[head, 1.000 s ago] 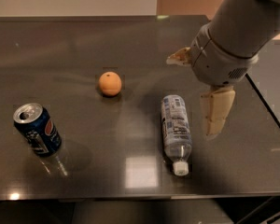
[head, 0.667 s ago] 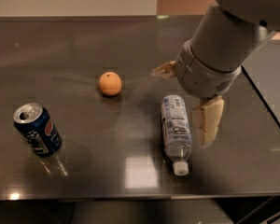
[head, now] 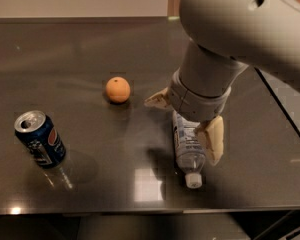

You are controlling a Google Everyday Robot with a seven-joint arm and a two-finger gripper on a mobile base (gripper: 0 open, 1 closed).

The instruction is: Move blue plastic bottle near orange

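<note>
Camera view showed your claw (head: 181,131) spread, straddling the blue plastic bottle (head: 188,151) lying under it; the orange (head: 118,89) sat apart, beyond its far finger. Risk: one finger touching first could have rolled the bottle away.

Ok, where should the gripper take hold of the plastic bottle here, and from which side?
Probably at the labelled middle of the bottle, coming from above with the fingers across its width. It lies flat on the table, cap toward the near edge, so its long sides face left and right. The neck tapers and would likely slip. The gripper hangs over it, open, a finger on either side.
</note>
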